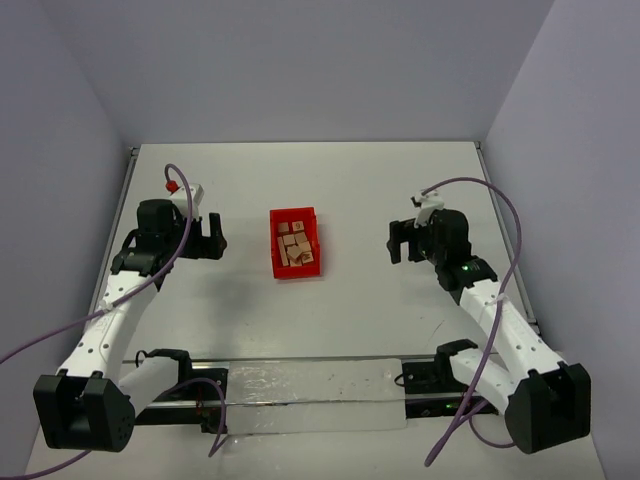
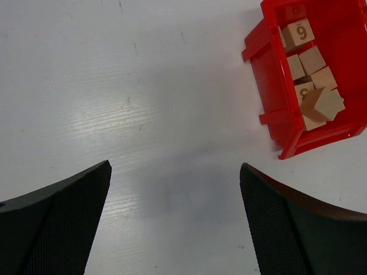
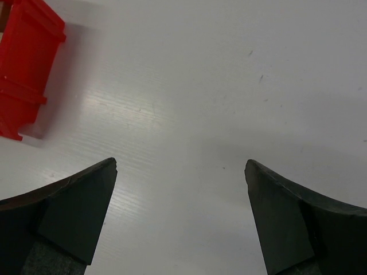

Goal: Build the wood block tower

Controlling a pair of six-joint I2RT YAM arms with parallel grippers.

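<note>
Several tan wood blocks (image 1: 296,248) lie loose in a red plastic bin (image 1: 273,250) at the table's middle. They also show in the left wrist view (image 2: 312,86), some with printed numbers, inside the bin (image 2: 269,80). No tower stands anywhere in view. My left gripper (image 1: 212,236) is open and empty, to the left of the bin; its fingers (image 2: 63,217) hang over bare table. My right gripper (image 1: 400,240) is open and empty, to the right of the bin. In the right wrist view the bin's outer wall (image 3: 26,69) shows at upper left.
The white table (image 1: 350,180) is walled at the back and sides. A clear plastic sheet (image 1: 310,395) and black rails lie between the arm bases at the near edge. Purple cables trail from both arms.
</note>
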